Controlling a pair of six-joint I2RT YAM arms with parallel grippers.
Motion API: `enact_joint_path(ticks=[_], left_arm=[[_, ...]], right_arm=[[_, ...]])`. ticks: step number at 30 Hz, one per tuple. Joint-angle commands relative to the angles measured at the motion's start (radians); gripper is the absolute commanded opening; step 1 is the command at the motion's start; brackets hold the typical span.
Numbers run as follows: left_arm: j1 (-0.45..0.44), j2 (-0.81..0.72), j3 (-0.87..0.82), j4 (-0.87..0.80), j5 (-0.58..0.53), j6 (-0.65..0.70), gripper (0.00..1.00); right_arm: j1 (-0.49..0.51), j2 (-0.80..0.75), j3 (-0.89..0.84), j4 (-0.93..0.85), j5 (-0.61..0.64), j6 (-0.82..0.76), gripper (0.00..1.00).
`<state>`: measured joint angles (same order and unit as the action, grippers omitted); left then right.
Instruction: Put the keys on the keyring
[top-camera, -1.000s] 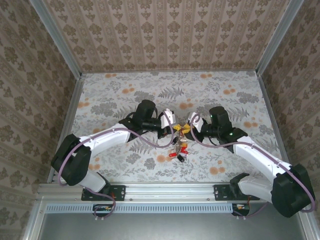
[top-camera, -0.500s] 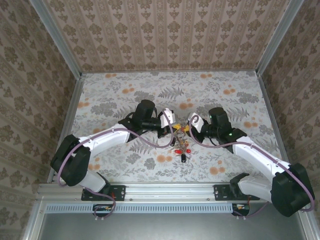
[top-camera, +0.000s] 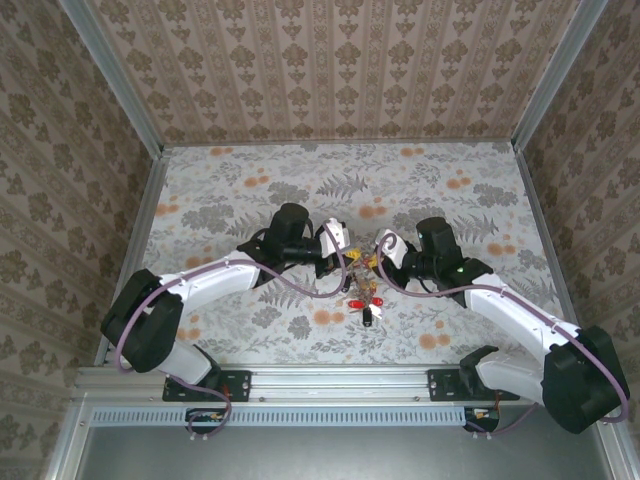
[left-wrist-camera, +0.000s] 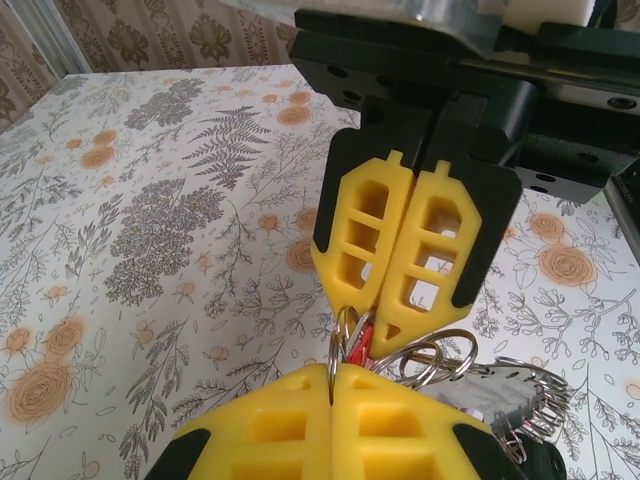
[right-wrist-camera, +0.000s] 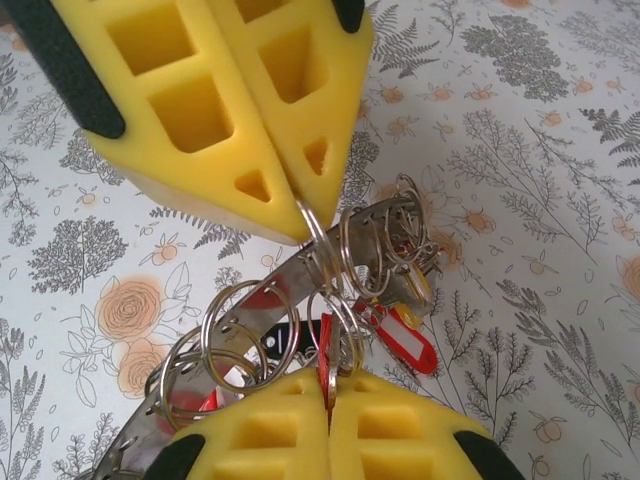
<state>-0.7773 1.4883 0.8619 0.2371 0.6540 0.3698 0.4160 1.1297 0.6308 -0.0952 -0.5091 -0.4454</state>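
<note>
The right gripper (right-wrist-camera: 328, 388) has just clamped shut. A second ago its jaws stood apart beside the bunch; now its yellow fingertips (right-wrist-camera: 280, 420) are pressed together on a thin split ring. The left gripper (left-wrist-camera: 332, 378) is shut as well, nipping another wire ring of the same cluster, and it holds as before.

From above, the two grippers meet tip to tip over the near middle of the table (top-camera: 250, 180). The bunch, which hung more under the left gripper a second ago, has swung a little toward the right arm and now dangles between the two.

The keyring (left-wrist-camera: 505, 392) hangs tilted just below the fingertips. It is a flat grey band with a toothed rim, and several split rings are looped through or around it. The keys (right-wrist-camera: 405, 340) hang beneath it, red heads down, and one darker key is lowest. Whether that key touches the table cannot be told.

What this means for the task: the bunch is now gripped from both sides, not just one. That probably sets up the fiddly part, steadying one ring while the other is worked along the keyring. Several keys already appear to be on. Which loops are truly threaded and which merely tangled is unclear — the wire overlaps too much to tell.
</note>
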Motion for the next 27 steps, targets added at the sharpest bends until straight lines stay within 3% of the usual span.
enact_joint_path(ticks=[1,5,10,18,27], left_arm=[[0.005,-0.026,-0.003,0.087,0.006,-0.02,0.0],[0.003,-0.03,-0.002,0.08,0.017,-0.013,0.0],[0.003,-0.036,0.005,0.054,0.042,0.002,0.0],[0.004,-0.037,0.027,0.034,0.092,0.007,0.0],[0.003,-0.042,0.029,0.023,0.102,0.011,0.0]], right_arm=[[0.004,0.001,0.004,-0.077,-0.009,-0.033,0.16],[0.003,-0.042,0.028,-0.138,0.076,-0.079,0.17],[-0.008,-0.139,0.026,-0.091,0.163,-0.083,0.23],[-0.009,-0.096,0.092,-0.034,-0.091,-0.103,0.21],[-0.011,-0.006,0.16,-0.095,-0.152,-0.181,0.19]])
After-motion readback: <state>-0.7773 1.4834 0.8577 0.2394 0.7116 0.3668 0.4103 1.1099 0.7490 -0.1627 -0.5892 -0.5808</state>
